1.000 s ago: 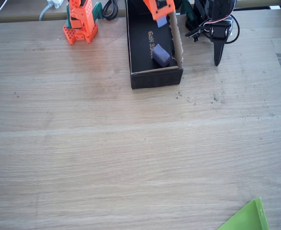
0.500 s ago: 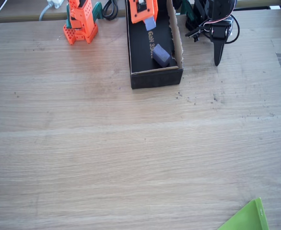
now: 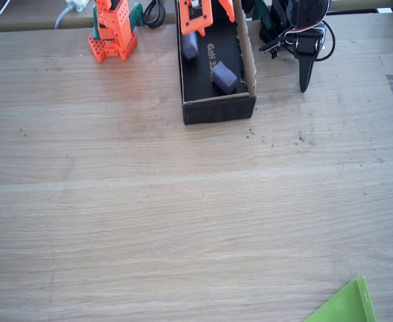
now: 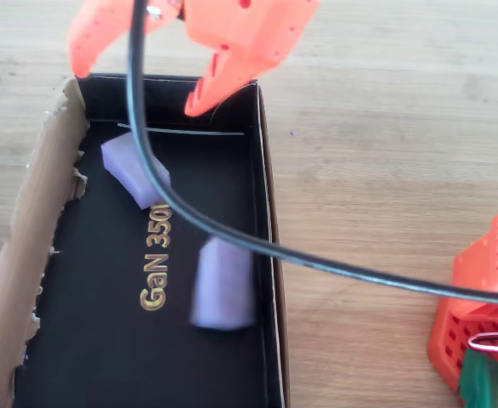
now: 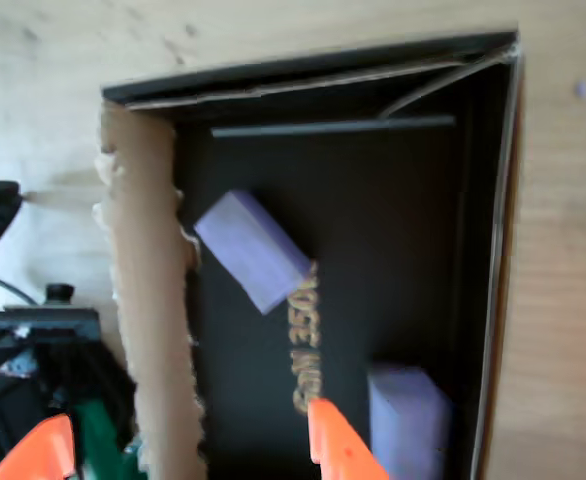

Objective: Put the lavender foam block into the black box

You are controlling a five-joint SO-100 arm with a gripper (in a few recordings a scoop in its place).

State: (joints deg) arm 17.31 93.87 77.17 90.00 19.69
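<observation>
End effector [image 4: 134, 89]: orange, hanging over the far end of the box; fingers spread apart with nothing between them. In the wrist view its two orange tips [image 5: 188, 455] sit at the top edge, one over the torn wall, one over the box floor.
Fingers [image 4: 219, 81]: one long pointed finger dips just inside the box rim; the other ends over the torn cardboard corner.
Lavender block [image 4: 222, 282]: lying loose on the box floor, close along one long wall, free of the end effector; a bit blurred in the overhead view. In the wrist view [image 5: 408, 420] it sits low by the right wall, well below the orange tips. In the fixed view [image 3: 190, 44] it is by the left wall, just below the end effector.
Darker block [image 4: 135, 171]: also on the box floor, tilted, near the torn wall and touching the end of the lettering; well apart from the lavender block.
Box [image 3: 219, 109]: black, long, open-topped, on the table; one long wall is ragged brown cardboard [image 4: 36, 238].
Lettering [image 4: 155, 272]: gold, running along the floor between the two blocks.
Cable [image 4: 232, 234]: black, crossing above the box in the overhead view.
Table [image 3: 183, 215]: pale wood.
</observation>
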